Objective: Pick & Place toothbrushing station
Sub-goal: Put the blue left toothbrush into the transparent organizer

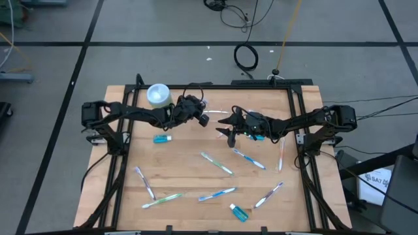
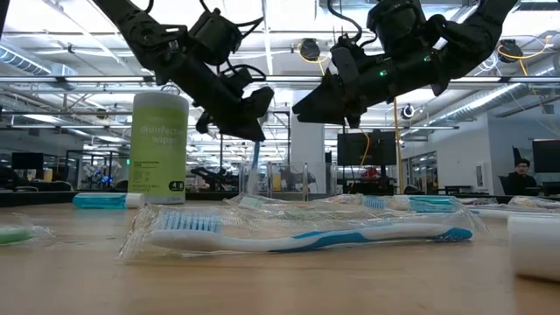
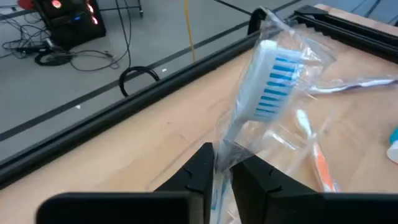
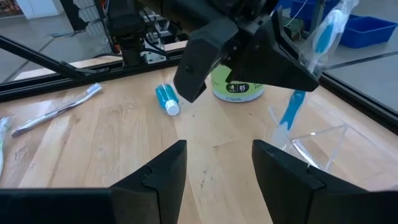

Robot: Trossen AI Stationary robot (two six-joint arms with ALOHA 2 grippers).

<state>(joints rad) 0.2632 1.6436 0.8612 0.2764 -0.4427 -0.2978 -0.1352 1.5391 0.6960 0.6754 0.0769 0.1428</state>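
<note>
mostly bare wooden table (image 1: 196,176), open workshop beyond.

On the table (image 1: 196,147), seen from above, the canister (image 1: 158,95) stands at about ten o'clock from the centre, with a tube (image 1: 162,138) lying nearer, at nine o'clock. The cup (image 1: 219,117) sits at twelve, between the left gripper (image 1: 202,119) and right gripper (image 1: 230,134). Wrapped toothbrushes (image 1: 216,163) lie scattered from four to eight o'clock, another tube (image 1: 239,212) at five.
</note>
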